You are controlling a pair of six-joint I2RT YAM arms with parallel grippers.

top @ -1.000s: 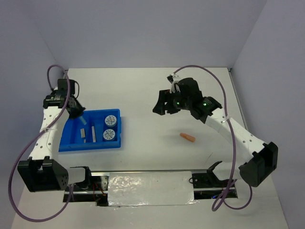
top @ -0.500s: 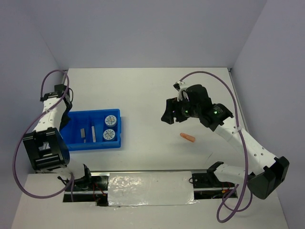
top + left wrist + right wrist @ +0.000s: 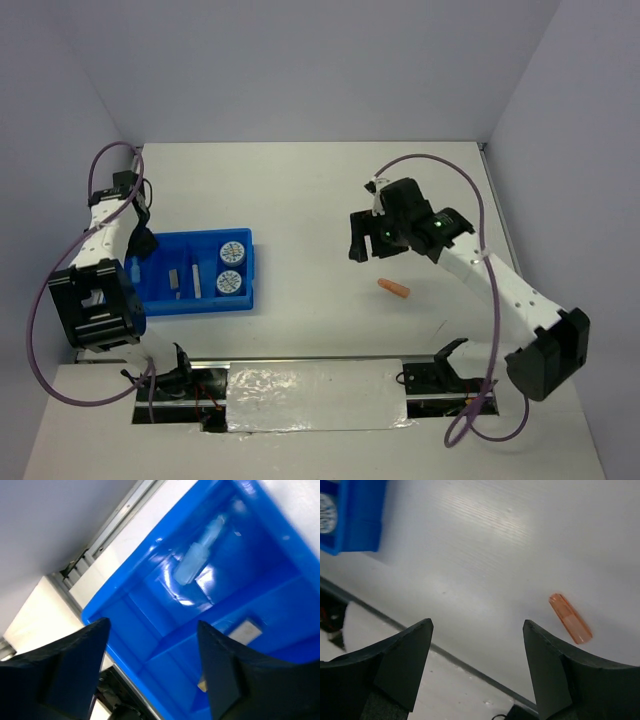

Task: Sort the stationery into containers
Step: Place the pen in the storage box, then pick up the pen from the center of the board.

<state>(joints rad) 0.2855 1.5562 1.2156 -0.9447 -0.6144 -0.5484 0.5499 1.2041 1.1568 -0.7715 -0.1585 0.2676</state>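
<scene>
The left fingers [image 3: 140, 243] stand spread apart over the left end of the blue tray [image 3: 190, 308], grasping nothing; beneath them, in the tray's end compartment, lies a pale pen-like item [image 3: 199, 557], probably light blue, though the wrist view is blurred; two tape rolls [image 3: 232, 250] sit in the tray's right compartment; small grey pieces [image 3: 197, 282] lie in its middle ones; the orange stick [image 3: 394, 289] rests on the surface [image 3: 300, 190] well right of the tray; the right fingers [image 3: 368, 248], also well right of the tray, hang spread and empty, apart from the stick.
</scene>
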